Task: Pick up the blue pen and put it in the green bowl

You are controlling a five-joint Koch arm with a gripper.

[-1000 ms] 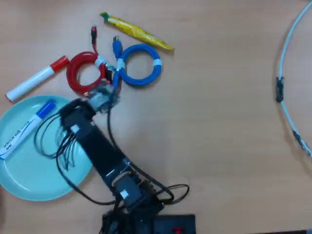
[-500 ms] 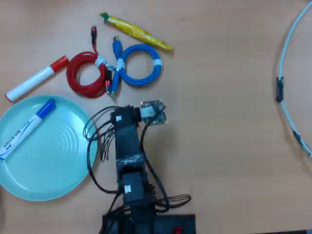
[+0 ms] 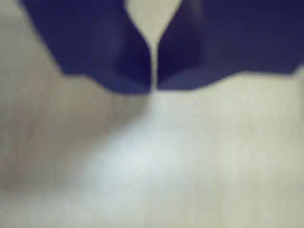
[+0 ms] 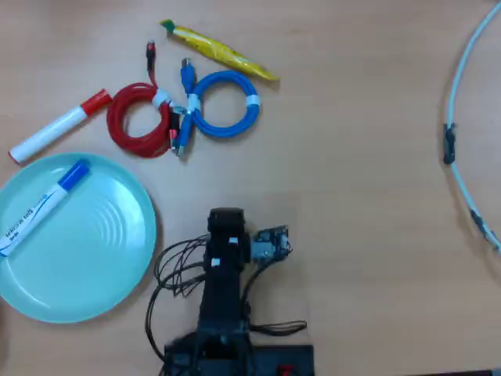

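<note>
In the wrist view we see the tool (image 3: 153,88) only as a soft blue blur cut off by the top edge, and the pale desk (image 3: 190,166) beneath it is too smeared to show any detail. In the overhead view the tool is hidden under the folded arm (image 4: 225,266), whose base runs off the bottom edge. The green bowl (image 4: 117,258) is clipped at the left edge, and the print on the blue pen (image 4: 41,207) is too small to read.
</note>
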